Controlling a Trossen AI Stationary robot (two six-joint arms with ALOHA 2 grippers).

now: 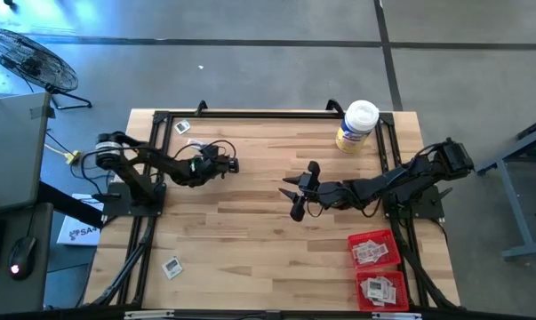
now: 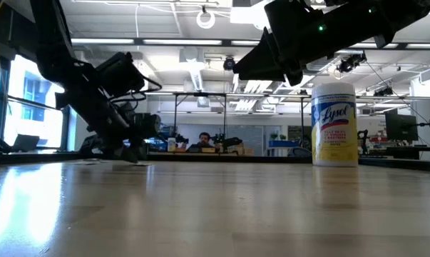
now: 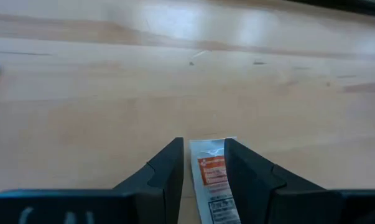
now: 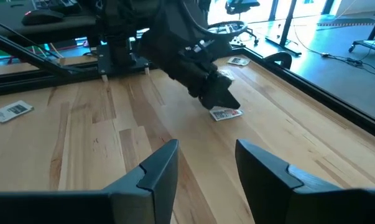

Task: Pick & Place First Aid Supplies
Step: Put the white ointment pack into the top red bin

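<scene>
Wooden table (image 3: 81, 93) | packet (image 3: 213, 177) lengthwise between left end effector (image 3: 201, 163) fingers, parted

This is a robotics lab in a large open office-like hall. A pale wooden butcher-block table (image 1: 250, 231) sits in a black metal frame (image 1: 250, 114) on grey concrete floor. Beyond it are long ceiling strip lights (image 2: 165, 43), glass partitions, desks with monitors (image 2: 398, 127), and a seated person (image 2: 202, 140).
</scene>
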